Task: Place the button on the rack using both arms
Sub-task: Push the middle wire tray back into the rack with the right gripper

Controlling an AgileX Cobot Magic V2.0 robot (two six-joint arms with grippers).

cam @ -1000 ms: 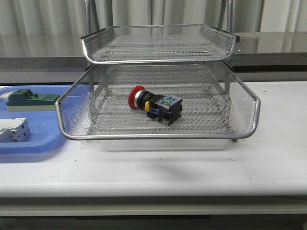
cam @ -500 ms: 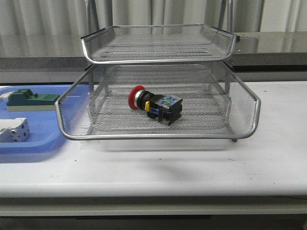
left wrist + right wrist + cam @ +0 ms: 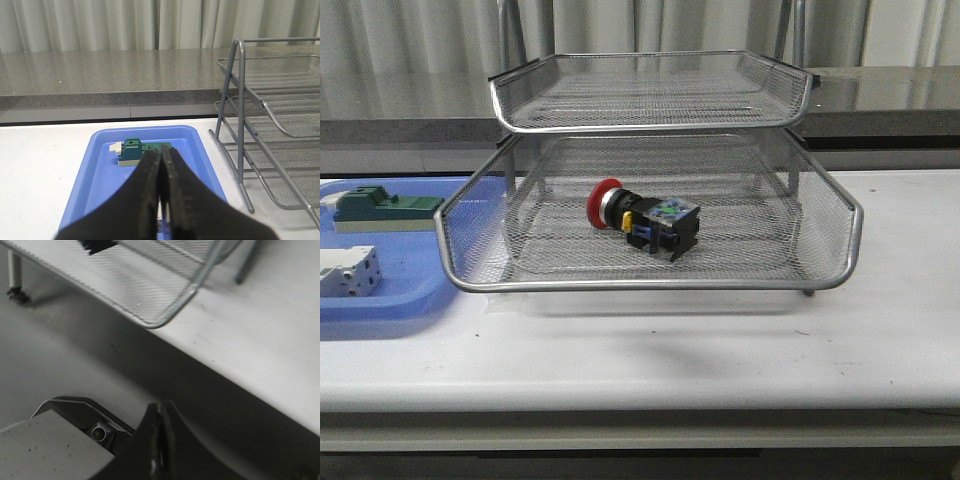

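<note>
The button (image 3: 642, 220), with its red round head and black body, lies on its side in the middle tray of the silver wire-mesh rack (image 3: 650, 283). Neither arm appears in the front view. In the left wrist view my left gripper (image 3: 161, 159) is shut with nothing in it, held in front of the blue bin (image 3: 100, 170), and the rack (image 3: 240, 130) stands beside it. In the right wrist view my right gripper (image 3: 159, 412) is shut and empty, low beyond the table's front edge, with a corner of the rack (image 3: 165, 315) above it.
A shallow blue bin (image 3: 400, 300) sits left of the rack, holding a green block on a beige base (image 3: 385, 209) and a white blocky component (image 3: 348, 272). The same green block (image 3: 135, 151) shows in the left wrist view. A grey counter and curtains run behind the table.
</note>
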